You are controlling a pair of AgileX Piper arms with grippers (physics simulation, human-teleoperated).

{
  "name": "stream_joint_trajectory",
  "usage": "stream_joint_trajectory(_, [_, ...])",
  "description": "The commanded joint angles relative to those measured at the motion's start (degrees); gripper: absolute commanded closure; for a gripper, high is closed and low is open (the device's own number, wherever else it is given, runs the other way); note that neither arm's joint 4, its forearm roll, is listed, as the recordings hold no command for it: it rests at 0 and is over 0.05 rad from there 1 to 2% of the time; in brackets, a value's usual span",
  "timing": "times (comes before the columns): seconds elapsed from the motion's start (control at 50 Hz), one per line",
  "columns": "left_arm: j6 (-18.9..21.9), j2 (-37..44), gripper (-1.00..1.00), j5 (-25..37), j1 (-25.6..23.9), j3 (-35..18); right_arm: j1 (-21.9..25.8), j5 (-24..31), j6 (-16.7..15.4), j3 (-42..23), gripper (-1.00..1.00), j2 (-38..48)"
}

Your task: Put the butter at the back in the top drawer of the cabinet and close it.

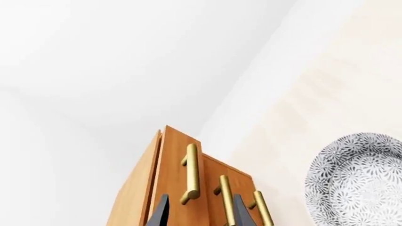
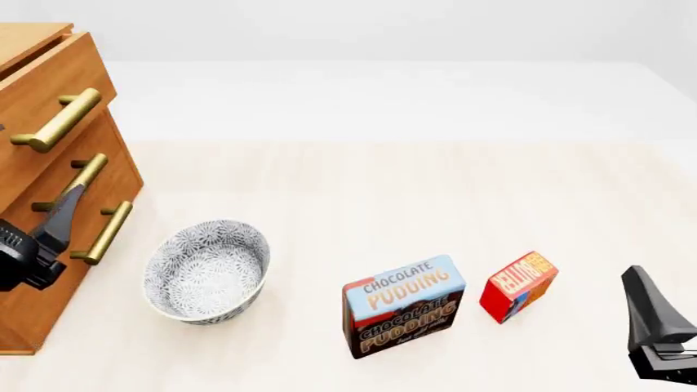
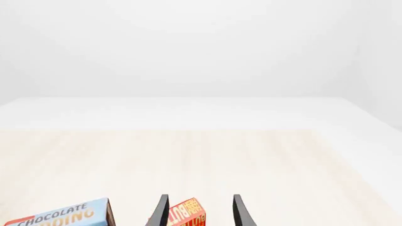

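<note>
One cabinet [image 2: 44,163] stands at the counter's [image 2: 381,188] left edge, three drawers stacked, three brass handles. The top drawer [image 2: 49,90] juts forward of the two below, apparently pulled partway out; its inside is not visible. One butter [image 2: 518,286] box lies on the counter toward the right, just beside one Chocolate Pudding box [image 2: 403,306], apart from it. One patterned bowl [image 2: 207,269] sits left of the pudding box, near the cabinet. Left tool [image 1: 199,209] hangs released, empty, in front of the lower handles. Right tool [image 3: 198,212] hangs released, fingers [image 3: 162,209] spread, the butter seen between them but not gripped.
</note>
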Motion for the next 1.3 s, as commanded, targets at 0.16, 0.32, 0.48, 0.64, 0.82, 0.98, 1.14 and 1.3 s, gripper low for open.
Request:
stream_joint_trajectory(0.16, [3.8, 1.3, -1.0, -2.4, 0.3, 0.8, 0.0, 0.0, 0.0, 0.0, -1.0, 0.0])
stream_joint_trajectory(0.32, [5.9, 2.2, -1.0, -4.0, 1.5, 1.5, 0.0, 0.0, 0.0, 0.0, -1.0, 0.0])
stream_joint_trajectory(0.48, [7.3, 2.8, -1.0, -4.8, 1.6, 1.5, 0.0, 0.0, 0.0, 0.0, -1.0, 0.0])
stream_joint_trajectory(0.64, [9.2, 3.8, -1.0, -5.6, 2.1, 1.1, 0.0, 0.0, 0.0, 0.0, -1.0, 0.0])
stream_joint_trajectory(0.82, [11.1, 5.1, -1.0, -6.7, 2.8, 0.5, 0.0, 0.0, 0.0, 0.0, -1.0, 0.0])
stream_joint_trajectory(0.98, [12.0, 6.4, -1.0, -7.1, 2.9, 0.2, 0.0, 0.0, 0.0, 0.0, -1.0, 0.0])
stream_joint_trajectory(1.14, [13.8, 7.6, -1.0, -8.1, 3.6, -0.1, 0.0, 0.0, 0.0, 0.0, -1.0, 0.0])
stream_joint_trajectory(1.3, [14.6, 8.6, -1.0, -8.7, 3.6, 0.1, 0.0, 0.0, 0.0, 0.0, -1.0, 0.0])
